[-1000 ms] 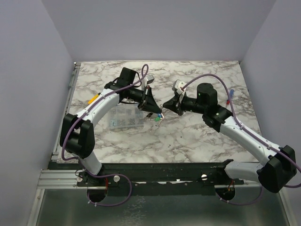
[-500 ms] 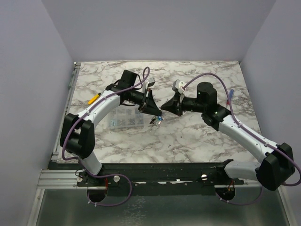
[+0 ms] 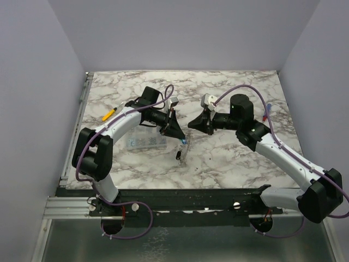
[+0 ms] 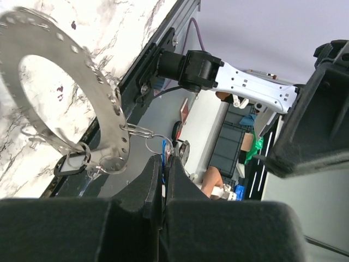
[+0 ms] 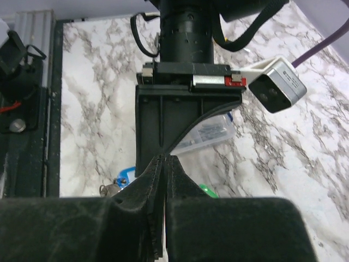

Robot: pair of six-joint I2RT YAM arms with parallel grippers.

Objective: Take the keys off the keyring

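A yellow pen (image 3: 109, 113) lies at the far left of the table (image 3: 229, 164), and a clear box (image 3: 143, 140) sits near it, beside the left arm. The left gripper (image 4: 163, 164) is pinched tight on the keys (image 4: 163, 148): a thin blue edge shows right at its tips, and small wire loops (image 4: 155, 143) link this to the keyring (image 4: 112, 128). The keyring hangs in the air just off the fingers, tilted, with a dark-headed key (image 4: 73, 162) dangling at its lower rim. The right gripper (image 5: 163, 161) points at the left one, tips near each other but apart, its jaws closed together with nothing seen between them. In its view a green key (image 5: 207, 190) peeks out just beside the fingers
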